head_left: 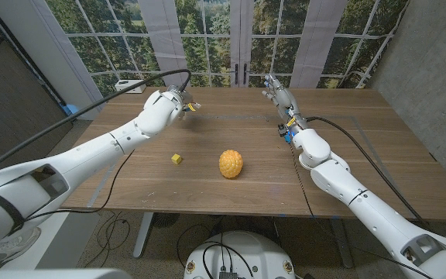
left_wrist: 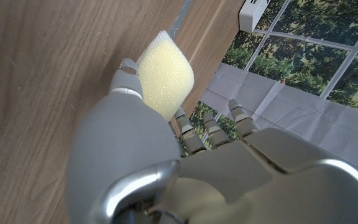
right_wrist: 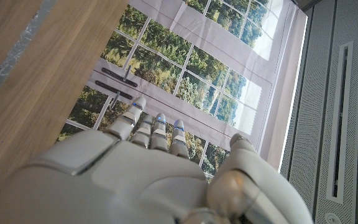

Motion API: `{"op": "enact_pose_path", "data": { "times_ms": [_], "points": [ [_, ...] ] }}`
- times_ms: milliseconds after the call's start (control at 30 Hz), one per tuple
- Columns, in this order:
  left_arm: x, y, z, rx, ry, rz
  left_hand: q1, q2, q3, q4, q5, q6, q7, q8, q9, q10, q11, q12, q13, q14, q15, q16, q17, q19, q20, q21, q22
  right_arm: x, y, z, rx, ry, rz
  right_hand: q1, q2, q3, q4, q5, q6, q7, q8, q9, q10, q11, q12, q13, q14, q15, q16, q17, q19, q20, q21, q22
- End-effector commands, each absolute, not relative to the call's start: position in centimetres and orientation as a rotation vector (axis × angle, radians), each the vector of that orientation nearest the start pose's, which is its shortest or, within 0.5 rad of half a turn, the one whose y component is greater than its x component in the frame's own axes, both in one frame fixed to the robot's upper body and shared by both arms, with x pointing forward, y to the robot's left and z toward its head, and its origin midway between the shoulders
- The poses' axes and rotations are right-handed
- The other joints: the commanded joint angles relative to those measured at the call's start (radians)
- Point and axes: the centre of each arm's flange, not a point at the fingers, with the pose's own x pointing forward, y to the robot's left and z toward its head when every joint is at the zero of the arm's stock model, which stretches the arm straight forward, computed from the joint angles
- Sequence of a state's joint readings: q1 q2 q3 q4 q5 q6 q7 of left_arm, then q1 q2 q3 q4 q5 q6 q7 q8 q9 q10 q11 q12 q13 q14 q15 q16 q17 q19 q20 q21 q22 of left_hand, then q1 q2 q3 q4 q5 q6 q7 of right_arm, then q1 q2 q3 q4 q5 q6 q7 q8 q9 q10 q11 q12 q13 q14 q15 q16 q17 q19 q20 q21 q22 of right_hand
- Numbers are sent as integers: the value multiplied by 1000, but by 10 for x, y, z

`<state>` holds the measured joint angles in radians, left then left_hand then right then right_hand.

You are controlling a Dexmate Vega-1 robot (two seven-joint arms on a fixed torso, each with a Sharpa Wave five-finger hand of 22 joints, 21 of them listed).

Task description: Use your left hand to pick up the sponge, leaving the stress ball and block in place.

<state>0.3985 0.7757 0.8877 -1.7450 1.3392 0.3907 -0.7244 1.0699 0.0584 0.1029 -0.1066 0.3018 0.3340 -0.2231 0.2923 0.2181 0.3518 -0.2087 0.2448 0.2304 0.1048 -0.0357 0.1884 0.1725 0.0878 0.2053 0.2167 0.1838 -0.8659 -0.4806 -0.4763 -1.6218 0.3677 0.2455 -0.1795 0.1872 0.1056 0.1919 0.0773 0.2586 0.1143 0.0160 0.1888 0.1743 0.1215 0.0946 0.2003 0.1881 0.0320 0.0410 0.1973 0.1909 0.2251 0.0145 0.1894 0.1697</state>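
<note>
Yellow sponge (left_wrist: pixel 164 74) pinched in raised left robot hand (left_wrist: pixel 166 155); right robot hand (head_left: pixel 279 97) empty, fingers extended

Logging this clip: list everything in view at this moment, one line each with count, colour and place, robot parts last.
Sponge: one, pale yellow, held in the left hand above the table's far left part.
Stress ball: one, orange-yellow and textured, on the table near its middle.
Block: one, small and yellow, on the table left of the stress ball, apart from it.
Table: one, brown wood.
White box: one, at the table's far left corner.
Left hand: one, white and grey, grips the sponge.
Right hand: one, white and grey, over the table's far right part, holding nothing.
</note>
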Motion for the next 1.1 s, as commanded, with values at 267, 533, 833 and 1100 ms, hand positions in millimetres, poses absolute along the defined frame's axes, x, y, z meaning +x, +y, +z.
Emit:
{"op": "enact_pose_path", "data": {
  "times_ms": [267, 533, 833, 1100],
  "points": [
    [551, 204, 96, 2215, -136, 309, 12, 8, -12, -5, -6, -5, 3, -8, 4, -4, -4, -5, 4, -5, -102, -3, -1, -3, 3, -5, 4, 592, -177, 26, -136, -772, 286, 2, -2, 5, -4, -2, 2, -9, -2, 5, 8, 2, -1, 3, 9, 0, 0, 0, 12, -1, 5, 2],
    [535, 199, 91, 2211, -138, 303, 13, 10, -16, -4, -7, -1, 3, -11, 4, -3, -4, -7, 5, -5, -105, -3, -1, -3, 2, -6, 4, 588, -181, 26, -140, -775, 292, 2, -2, 5, -4, -3, 2, -9, -2, 5, 9, 3, 0, 3, 9, 0, 0, 0, 11, -1, 5, 2],
    [520, 194, 81, 2221, -142, 318, 16, 11, -22, -5, -8, 0, 3, -16, 4, -2, -4, -10, 6, -5, -103, -3, -1, -4, 3, -7, 4, 584, -185, 25, -141, -779, 298, 2, -2, 5, -4, -3, 2, -9, -2, 5, 10, 3, 0, 3, 11, -1, 0, 0, 12, -1, 5, 2],
    [505, 187, 71, 2249, -130, 318, 20, 10, -28, -7, -8, 4, 3, -20, 5, 1, -4, -11, 7, -6, -104, -3, -1, -5, 4, -8, 4, 579, -187, 21, -141, -782, 305, 3, -2, 5, -4, -3, 1, -9, -2, 5, 9, 2, -1, 3, 10, -1, 0, 0, 12, -1, 5, 2]
  ]
}}
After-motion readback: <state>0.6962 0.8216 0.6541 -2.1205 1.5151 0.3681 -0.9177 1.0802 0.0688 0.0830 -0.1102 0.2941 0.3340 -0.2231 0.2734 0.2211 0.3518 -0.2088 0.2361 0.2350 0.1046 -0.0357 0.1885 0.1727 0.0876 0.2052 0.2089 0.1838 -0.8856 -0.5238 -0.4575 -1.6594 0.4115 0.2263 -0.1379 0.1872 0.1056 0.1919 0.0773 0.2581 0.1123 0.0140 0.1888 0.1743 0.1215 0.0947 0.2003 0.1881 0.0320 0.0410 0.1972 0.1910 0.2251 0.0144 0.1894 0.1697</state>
